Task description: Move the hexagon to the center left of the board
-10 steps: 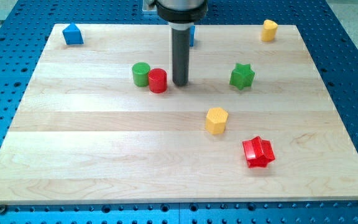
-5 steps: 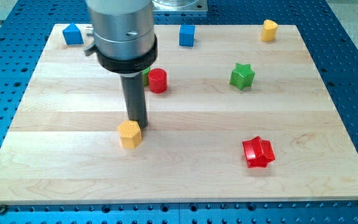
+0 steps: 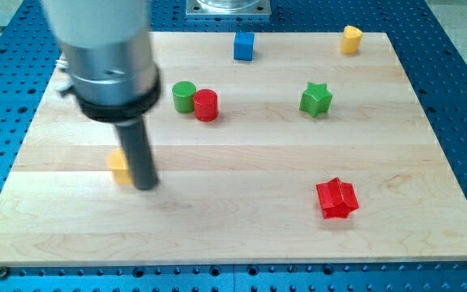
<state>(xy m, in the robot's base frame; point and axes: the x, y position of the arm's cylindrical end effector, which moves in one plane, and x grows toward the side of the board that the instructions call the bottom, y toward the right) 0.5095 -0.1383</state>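
The yellow hexagon block (image 3: 119,166) lies at the board's left side, a little below mid-height, partly hidden behind my rod. My tip (image 3: 145,186) rests on the board just to the right of the hexagon, touching or almost touching its right side. The arm's grey body covers the board's upper left area.
A green cylinder (image 3: 184,96) and a red cylinder (image 3: 206,105) sit side by side above centre. A blue cube (image 3: 244,46) and a yellow block (image 3: 351,38) sit near the top edge. A green star (image 3: 315,99) and a red star (image 3: 336,199) are at the right.
My tip swept from beside the red cylinder down and to the left. The yellow hexagon moved from right of centre to the board's left side. The blue block at top left is now hidden.
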